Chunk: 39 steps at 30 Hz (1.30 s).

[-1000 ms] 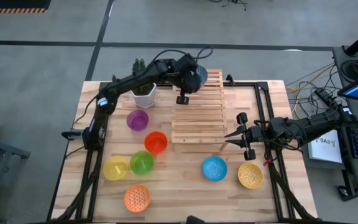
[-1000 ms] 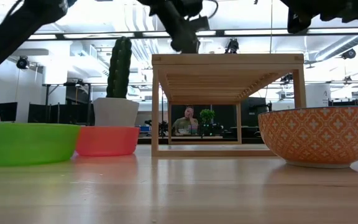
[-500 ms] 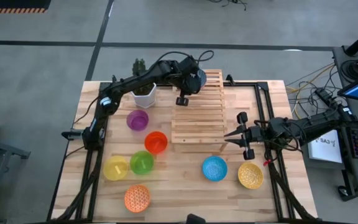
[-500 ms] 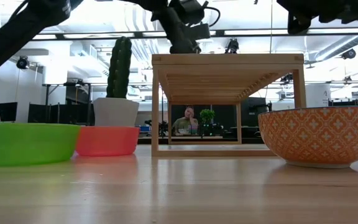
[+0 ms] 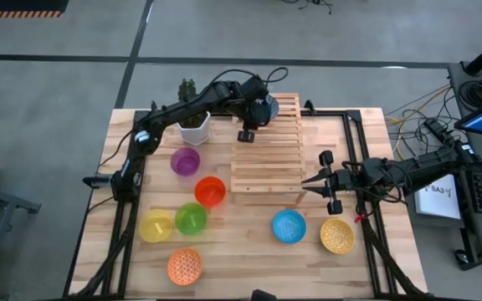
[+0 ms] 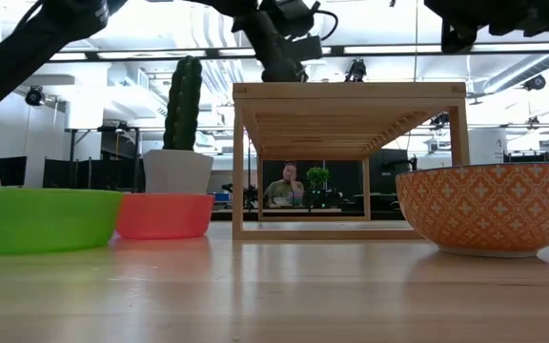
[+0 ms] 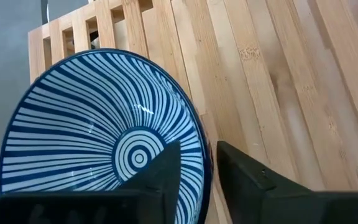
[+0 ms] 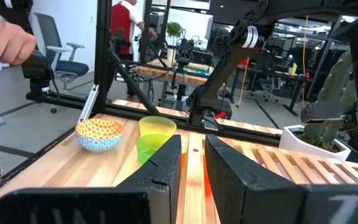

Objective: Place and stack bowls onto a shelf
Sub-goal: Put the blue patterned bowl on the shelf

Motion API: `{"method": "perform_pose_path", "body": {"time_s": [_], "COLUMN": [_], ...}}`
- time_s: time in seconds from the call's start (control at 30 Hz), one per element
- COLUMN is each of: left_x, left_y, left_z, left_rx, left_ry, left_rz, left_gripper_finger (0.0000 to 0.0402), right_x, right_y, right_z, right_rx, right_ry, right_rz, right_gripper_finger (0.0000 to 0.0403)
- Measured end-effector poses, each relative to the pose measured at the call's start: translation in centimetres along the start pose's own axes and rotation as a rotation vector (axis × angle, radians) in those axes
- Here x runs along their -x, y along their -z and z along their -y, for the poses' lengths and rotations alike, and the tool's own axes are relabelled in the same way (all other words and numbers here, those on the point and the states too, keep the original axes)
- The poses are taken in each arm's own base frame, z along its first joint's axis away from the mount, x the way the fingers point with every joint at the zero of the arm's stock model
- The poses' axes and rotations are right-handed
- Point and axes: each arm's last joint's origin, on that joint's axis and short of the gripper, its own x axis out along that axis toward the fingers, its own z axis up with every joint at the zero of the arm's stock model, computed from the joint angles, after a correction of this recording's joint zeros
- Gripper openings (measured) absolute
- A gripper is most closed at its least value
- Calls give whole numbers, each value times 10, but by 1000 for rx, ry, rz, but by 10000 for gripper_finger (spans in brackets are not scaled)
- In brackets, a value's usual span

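Observation:
A blue-white patterned bowl rests by its base on the slats of the shelf, near the shelf's far edge. My left gripper is open over it, one finger inside the bowl and one outside its rim. In the high view this gripper hides part of the bowl. My right gripper hovers open beside the shelf's right edge, nothing between its fingers. Purple, red-orange, green, yellow, orange lattice, blue and yellow patterned bowls stand on the table. My left gripper comes slanting down from the table's left and straddles the bowl's rim. Bare wood shows between the rim and the outer finger. Whether the inner finger touches the bowl's wall, I cannot tell. The bowl sits on the slats.
A white pot with a cactus stands left of the shelf, close under my left arm. The shelf's near and right parts are bare slats. In the low view the shelf stands on legs. A person sits in the room behind.

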Motion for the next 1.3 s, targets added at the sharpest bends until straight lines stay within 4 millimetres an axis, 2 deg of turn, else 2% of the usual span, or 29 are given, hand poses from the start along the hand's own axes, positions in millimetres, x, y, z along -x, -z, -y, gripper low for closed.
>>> {"method": "perform_pose_path", "body": {"time_s": [0.17, 0.37, 0.73, 0.83, 0.93, 1.13, 1.3], "left_x": [7, 29, 75, 96, 122, 168, 177], "left_y": [-4, -7, 11, 16, 14, 0, 1], "left_z": [1, 2, 24, 29, 36, 76, 130], "left_rx": [18, 48, 229, 267, 310, 268, 189], "left_ry": [0, -9, 169, 190, 194, 222, 254], "left_rz": [7, 10, -128, -138, -70, 116, 260], "left_gripper_finger": [147, 186, 191, 188, 183, 174, 169], "right_x": [0, 0, 0, 0, 0, -2, -7], "right_y": [0, 1, 2, 2, 4, 5, 11], "right_z": [0, 0, 0, 0, -1, -1, -2], "right_rx": [-3, -4, -15, -70, -132, -170, -253], "right_ry": [2, 2, 0, -2, -2, -3, 7], "right_rz": [-3, -7, -19, -25, -37, -50, -88], "right_gripper_finger": [63, 63, 63, 63, 63, 63, 63]}}
